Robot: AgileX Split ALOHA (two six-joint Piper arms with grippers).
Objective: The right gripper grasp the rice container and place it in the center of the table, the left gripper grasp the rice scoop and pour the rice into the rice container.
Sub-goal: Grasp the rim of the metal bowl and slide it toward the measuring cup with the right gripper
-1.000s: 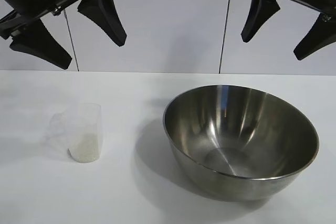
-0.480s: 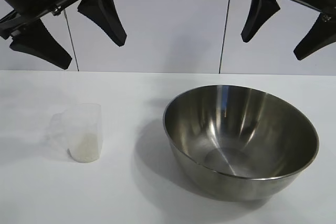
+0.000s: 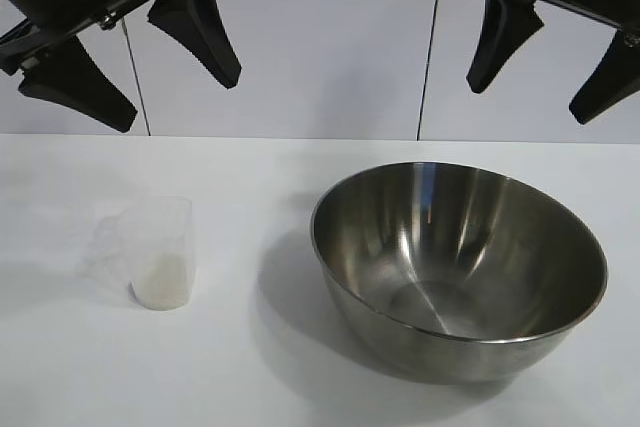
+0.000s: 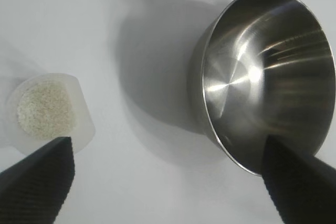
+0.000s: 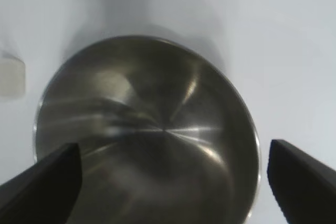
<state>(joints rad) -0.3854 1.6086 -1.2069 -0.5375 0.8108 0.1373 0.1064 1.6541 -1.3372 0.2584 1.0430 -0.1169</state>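
The rice container [image 3: 458, 267], a large shiny steel bowl, stands empty on the right half of the white table [image 3: 260, 367]; it also shows in the left wrist view [image 4: 268, 72] and the right wrist view [image 5: 147, 135]. The rice scoop [image 3: 160, 252], a small clear plastic cup, stands upright at the left with rice [image 3: 162, 282] in its bottom; it also shows in the left wrist view [image 4: 47, 111]. My left gripper [image 3: 178, 97] hangs open high above the scoop. My right gripper [image 3: 530, 97] hangs open high above the container.
A white panelled wall [image 3: 330, 37] rises behind the table. Bare tabletop lies between scoop and container and along the front edge.
My right gripper has shifted slightly to the right and down. The left gripper, scoop and container have not moved.
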